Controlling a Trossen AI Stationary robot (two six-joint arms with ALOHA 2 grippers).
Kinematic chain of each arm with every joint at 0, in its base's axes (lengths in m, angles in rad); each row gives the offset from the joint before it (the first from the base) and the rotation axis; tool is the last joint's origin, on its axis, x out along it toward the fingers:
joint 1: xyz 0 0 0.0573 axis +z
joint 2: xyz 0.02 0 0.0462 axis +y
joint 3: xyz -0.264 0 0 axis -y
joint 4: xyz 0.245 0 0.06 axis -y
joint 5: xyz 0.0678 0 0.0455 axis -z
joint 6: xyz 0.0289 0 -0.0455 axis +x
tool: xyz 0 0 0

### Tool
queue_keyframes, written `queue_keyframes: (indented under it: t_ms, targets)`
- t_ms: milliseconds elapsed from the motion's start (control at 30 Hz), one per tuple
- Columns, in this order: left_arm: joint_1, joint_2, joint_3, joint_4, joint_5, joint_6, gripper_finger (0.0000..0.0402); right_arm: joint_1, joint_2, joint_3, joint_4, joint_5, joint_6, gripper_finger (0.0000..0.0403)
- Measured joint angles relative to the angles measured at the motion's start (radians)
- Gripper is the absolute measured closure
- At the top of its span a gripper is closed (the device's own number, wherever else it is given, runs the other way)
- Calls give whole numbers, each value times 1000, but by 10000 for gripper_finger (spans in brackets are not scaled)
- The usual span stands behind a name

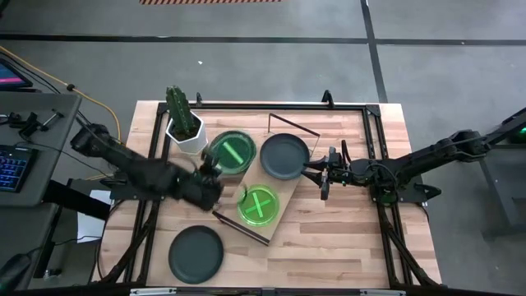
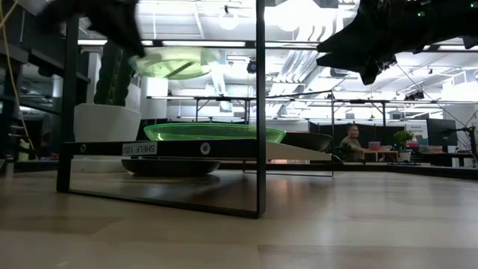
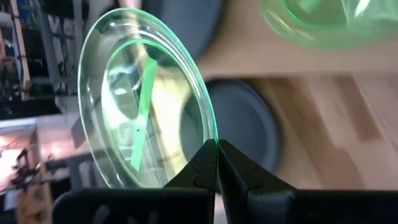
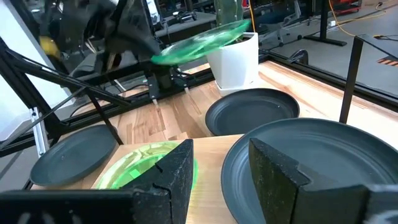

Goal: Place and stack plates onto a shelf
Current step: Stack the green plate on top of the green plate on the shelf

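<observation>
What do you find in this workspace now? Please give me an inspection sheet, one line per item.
Surface: wood-plank table, with the shelf standing on it at an angle.
Job's things: shelf black plate and shelf green plate lie side by side on the plank; front black plate and rear black plate lie on the table.
Clutter: cactus pot at the far left of the table.
Grippers: left tool is shut on the lifted green plate, above the rear black plate; right tool is open at the shelf black plate's rim.
Cables: yellow cable on the floor, off the table.
Surroundings: keyboard on a side desk; seated person far behind.
</observation>
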Motion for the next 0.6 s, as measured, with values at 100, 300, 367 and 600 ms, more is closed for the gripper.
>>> queue_keyframes:
  t_ms: [100, 300, 367, 600]
  targets:
    - [112, -58, 0, 165, 85, 169, 401, 0, 0, 0, 0, 0, -1, 263]
    - [314, -91, 2, 444, 446, 341, 401, 0, 0, 0, -23, 0, -3, 263]
    - [355, -72, 2, 490, 553, 360, 401, 0, 0, 0, -38, 0, -2, 263]
    - [353, 22, 2, 445, 714, 356, 401, 0, 1, 0, -60, 0, 4, 263]
